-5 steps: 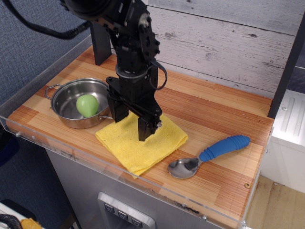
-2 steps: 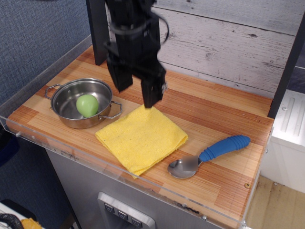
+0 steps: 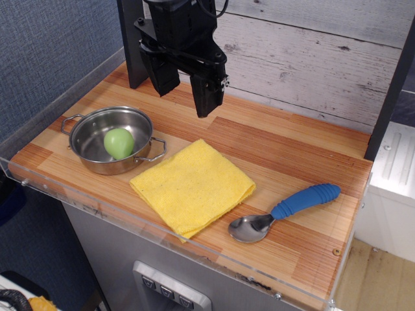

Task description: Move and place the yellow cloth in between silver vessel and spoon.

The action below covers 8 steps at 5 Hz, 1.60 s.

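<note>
The yellow cloth (image 3: 193, 185) lies flat and folded on the wooden tabletop, between the silver vessel (image 3: 111, 138) on its left and the spoon (image 3: 285, 211) on its right. The vessel holds a green round object (image 3: 119, 142). The spoon has a blue ribbed handle and a metal bowl facing the front edge. My gripper (image 3: 186, 97) is black, open and empty, raised well above the back part of the cloth, touching nothing.
A clear acrylic rim (image 3: 58, 97) runs along the table's left and front edges. A dark post (image 3: 133, 45) stands at the back left. A whitewashed plank wall (image 3: 311, 58) is behind. A white cabinet (image 3: 392, 175) stands to the right.
My gripper, open on the cloth a second ago, has lifted almost straight up from it. The cloth stays flat where it was.
</note>
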Each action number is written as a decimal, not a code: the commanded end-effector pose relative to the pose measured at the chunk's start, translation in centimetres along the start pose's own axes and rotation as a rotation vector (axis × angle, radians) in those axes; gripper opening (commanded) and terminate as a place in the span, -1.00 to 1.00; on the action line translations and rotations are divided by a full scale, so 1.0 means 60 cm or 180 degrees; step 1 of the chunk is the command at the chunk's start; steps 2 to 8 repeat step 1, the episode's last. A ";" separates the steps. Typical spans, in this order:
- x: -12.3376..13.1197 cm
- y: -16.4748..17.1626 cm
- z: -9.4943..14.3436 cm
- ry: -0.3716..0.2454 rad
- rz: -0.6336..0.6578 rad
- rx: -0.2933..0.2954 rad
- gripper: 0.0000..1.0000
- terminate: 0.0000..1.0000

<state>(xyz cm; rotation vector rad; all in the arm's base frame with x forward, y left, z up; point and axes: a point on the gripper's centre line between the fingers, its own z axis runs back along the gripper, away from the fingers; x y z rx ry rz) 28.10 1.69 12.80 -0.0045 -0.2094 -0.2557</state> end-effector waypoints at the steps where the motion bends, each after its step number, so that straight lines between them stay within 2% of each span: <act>1: 0.002 -0.001 0.022 -0.0145 0.0005 0.0052 1.00 1.00; 8: 0.002 -0.001 0.022 -0.0145 0.0005 0.0052 1.00 1.00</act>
